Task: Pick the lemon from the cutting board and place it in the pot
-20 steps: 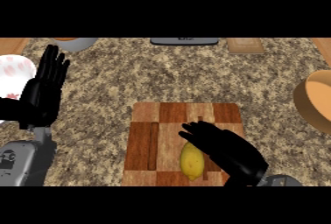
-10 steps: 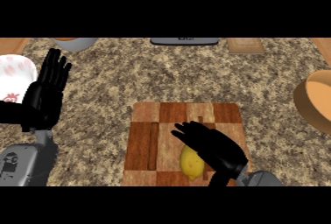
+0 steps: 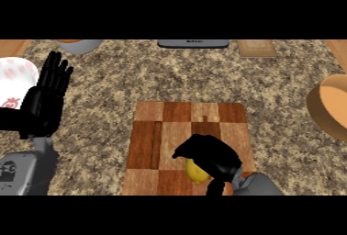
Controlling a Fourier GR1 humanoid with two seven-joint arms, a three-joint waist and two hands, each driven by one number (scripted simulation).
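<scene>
A yellow lemon (image 3: 196,173) lies near the front edge of the checkered wooden cutting board (image 3: 169,133). My right hand (image 3: 210,153) is over it with the fingers curled down round its top and right side, hiding most of it. The pot (image 3: 328,111), an orange-brown round vessel, shows only in part at the right edge of the view. My left hand (image 3: 46,98) rests open at the left, fingers up, well away from the board.
A white plate with red marks (image 3: 15,75) sits at the far left behind my left hand. A bowl (image 3: 78,44), a dark flat item (image 3: 193,43) and a wooden block (image 3: 256,47) line the counter's back edge.
My right hand's fingers have curled down over the lemon. The left hand has stayed put.
</scene>
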